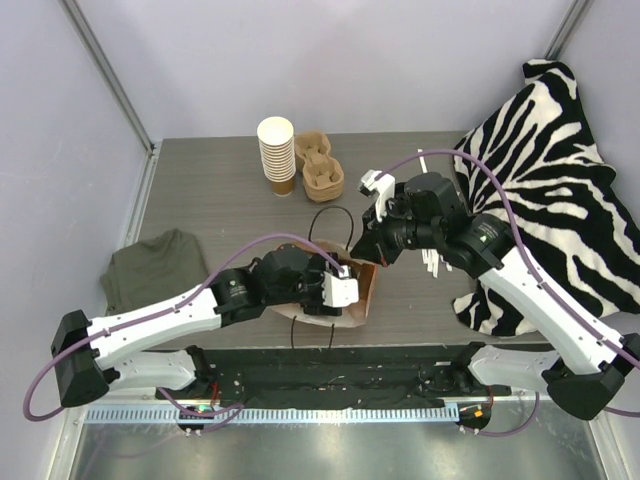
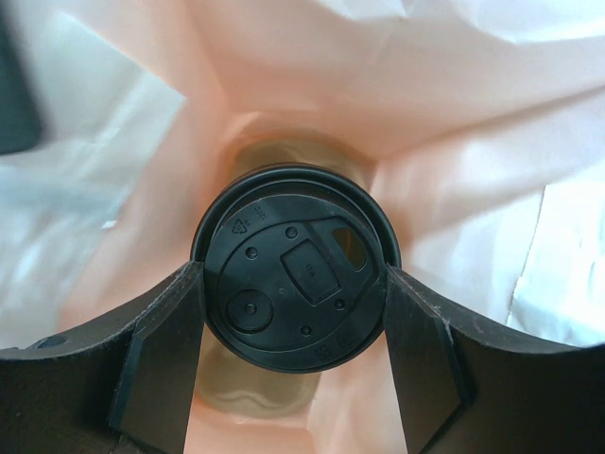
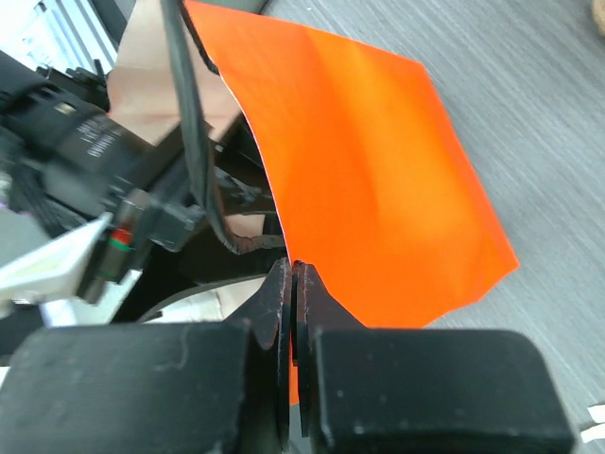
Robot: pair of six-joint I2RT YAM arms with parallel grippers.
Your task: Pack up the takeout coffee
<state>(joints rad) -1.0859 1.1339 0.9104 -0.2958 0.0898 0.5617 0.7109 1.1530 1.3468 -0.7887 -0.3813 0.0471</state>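
Observation:
The takeout coffee [image 2: 295,270], a brown paper cup under a round black lid, sits down inside a brown paper bag [image 1: 365,290] whose pale walls [image 2: 454,180] surround it. My left gripper [image 2: 293,317] reaches into the bag, with a finger pressed on each side of the lid. From above, the left gripper [image 1: 335,285] covers the bag's mouth and hides the cup. My right gripper [image 3: 294,284] is shut on the bag's edge [image 3: 378,189], which looks orange in the right wrist view. From above, the right gripper [image 1: 372,252] holds the bag's far rim.
A tall stack of lidless cups [image 1: 277,155] and cardboard cup carriers [image 1: 320,170] stand at the back. A green cloth [image 1: 155,265] lies at the left and a zebra-print cloth [image 1: 550,170] at the right. White sticks [image 1: 432,262] lie by the right arm. The bag's black cord handle [image 1: 330,225] loops behind it.

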